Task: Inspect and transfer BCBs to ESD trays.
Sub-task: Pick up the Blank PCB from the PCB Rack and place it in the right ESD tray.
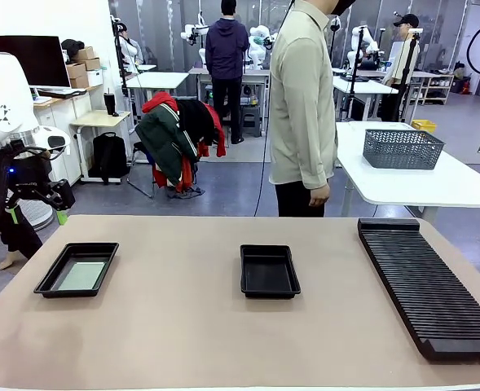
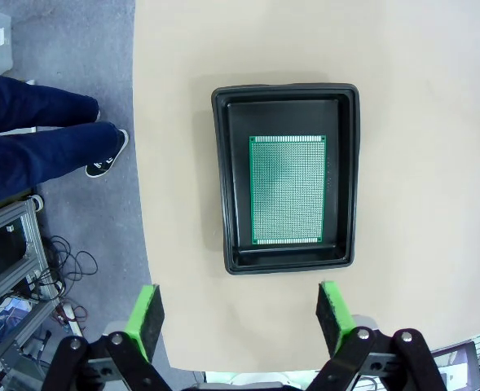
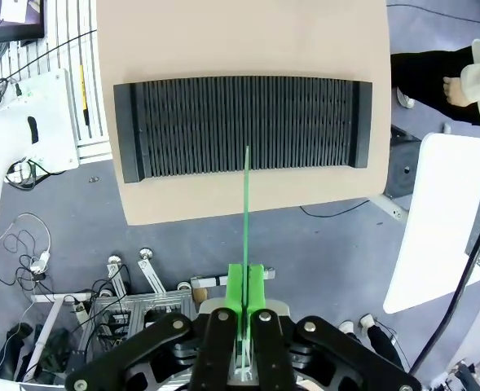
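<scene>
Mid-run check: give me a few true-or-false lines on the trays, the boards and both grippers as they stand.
1. The left tray holds a BCB. True.
2. The middle tray also holds a board. False: it is empty.
3. The right gripper is shut on a second BCB, held edge-on, facing the rack. True.
4. The left gripper grips a board. False: it is open, holding nothing, above the left tray.

BCB (image 1: 81, 275) in left ESD tray (image 1: 68, 293), second ESD tray (image 1: 270, 277) mid-table, ribbed rack (image 1: 427, 285) right
</scene>
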`<state>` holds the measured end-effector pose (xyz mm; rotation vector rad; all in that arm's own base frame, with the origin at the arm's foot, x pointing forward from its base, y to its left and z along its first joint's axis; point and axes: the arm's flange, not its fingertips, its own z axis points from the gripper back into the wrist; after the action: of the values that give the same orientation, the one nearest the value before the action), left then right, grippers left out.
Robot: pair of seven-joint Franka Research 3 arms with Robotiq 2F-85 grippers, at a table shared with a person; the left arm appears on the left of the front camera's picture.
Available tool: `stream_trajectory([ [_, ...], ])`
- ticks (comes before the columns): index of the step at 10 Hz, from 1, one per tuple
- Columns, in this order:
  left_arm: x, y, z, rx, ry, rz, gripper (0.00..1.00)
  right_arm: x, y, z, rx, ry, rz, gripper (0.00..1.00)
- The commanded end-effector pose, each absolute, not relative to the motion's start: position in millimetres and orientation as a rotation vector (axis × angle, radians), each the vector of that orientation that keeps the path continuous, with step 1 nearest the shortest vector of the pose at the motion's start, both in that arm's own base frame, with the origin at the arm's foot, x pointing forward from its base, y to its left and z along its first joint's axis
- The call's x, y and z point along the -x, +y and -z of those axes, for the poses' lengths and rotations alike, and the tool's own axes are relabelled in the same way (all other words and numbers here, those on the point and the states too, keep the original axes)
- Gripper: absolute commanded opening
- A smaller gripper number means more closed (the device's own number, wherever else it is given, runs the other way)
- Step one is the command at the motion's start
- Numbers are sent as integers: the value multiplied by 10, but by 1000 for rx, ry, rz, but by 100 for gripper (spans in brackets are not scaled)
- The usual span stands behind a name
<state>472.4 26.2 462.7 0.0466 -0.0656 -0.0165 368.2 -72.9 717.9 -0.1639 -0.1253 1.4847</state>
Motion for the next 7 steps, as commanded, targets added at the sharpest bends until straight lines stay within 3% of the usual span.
stream_trajectory([
  [1,-4719,264,-4620,-47,-71,15,100,-3686,-691,-7183,167,-123,-1490,0],
  [7,-4719,264,-4620,-47,-71,15,100,-3686,-691,-7183,167,-123,-1490,0],
])
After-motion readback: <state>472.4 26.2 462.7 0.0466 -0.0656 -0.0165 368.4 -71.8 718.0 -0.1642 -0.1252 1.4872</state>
